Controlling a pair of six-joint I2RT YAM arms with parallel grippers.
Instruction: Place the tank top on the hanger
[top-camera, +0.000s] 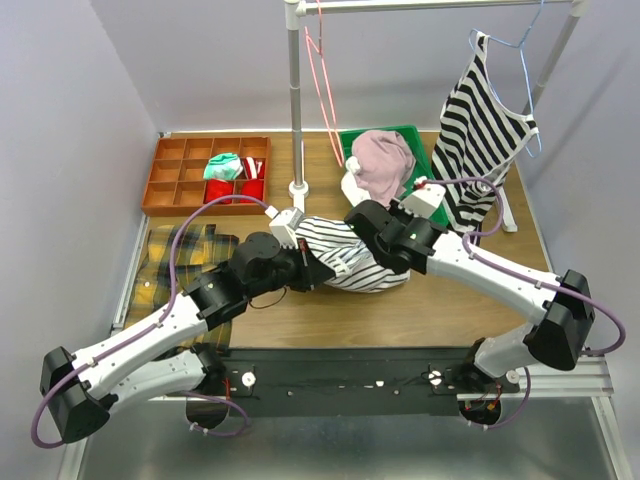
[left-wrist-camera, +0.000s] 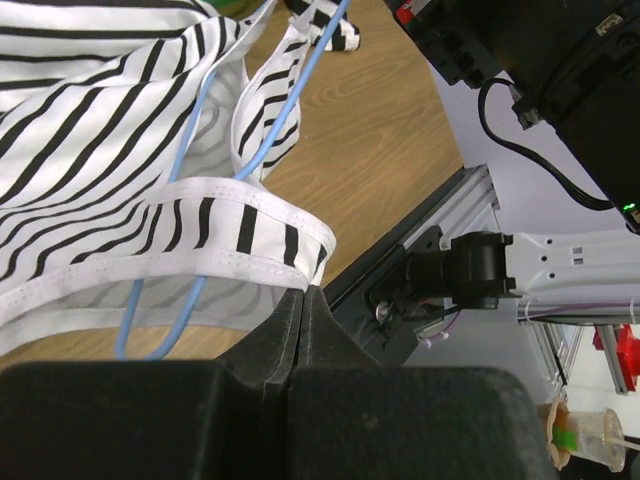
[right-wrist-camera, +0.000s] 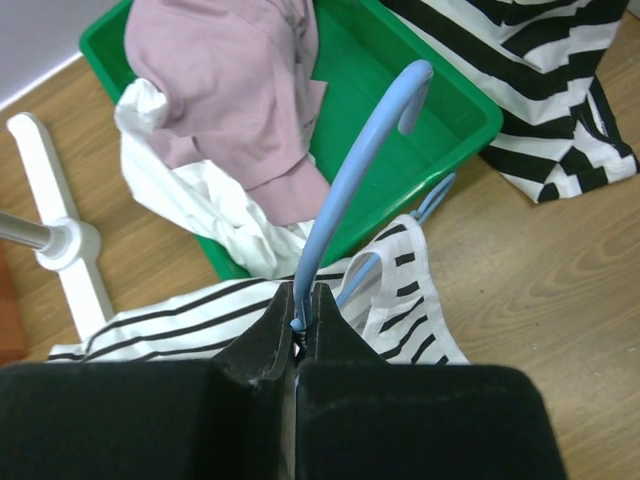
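The tank top (top-camera: 372, 275) is held up bunched over the table's middle, white with thin dark stripes. The light-blue hanger (right-wrist-camera: 350, 170) is threaded through it, and its wire shows inside the cloth in the left wrist view (left-wrist-camera: 290, 95). My right gripper (right-wrist-camera: 302, 290) is shut on the hanger's neck just below the hook, at the top's right side (top-camera: 352, 258). My left gripper (left-wrist-camera: 304, 290) is shut on the white banded edge of the tank top (left-wrist-camera: 100, 130), at its left side (top-camera: 318, 272). The top also shows under the right jaws (right-wrist-camera: 180, 315).
A green bin (right-wrist-camera: 440, 90) behind holds a pink garment (top-camera: 383, 160) and white cloth (right-wrist-camera: 190, 200). A bold-striped top (top-camera: 485, 130) hangs from the rack at right; a pink-red hanger (top-camera: 322, 80) hangs by the post (top-camera: 294, 100). A brown tray (top-camera: 170, 190) and plaid cloth (top-camera: 190, 250) lie left.
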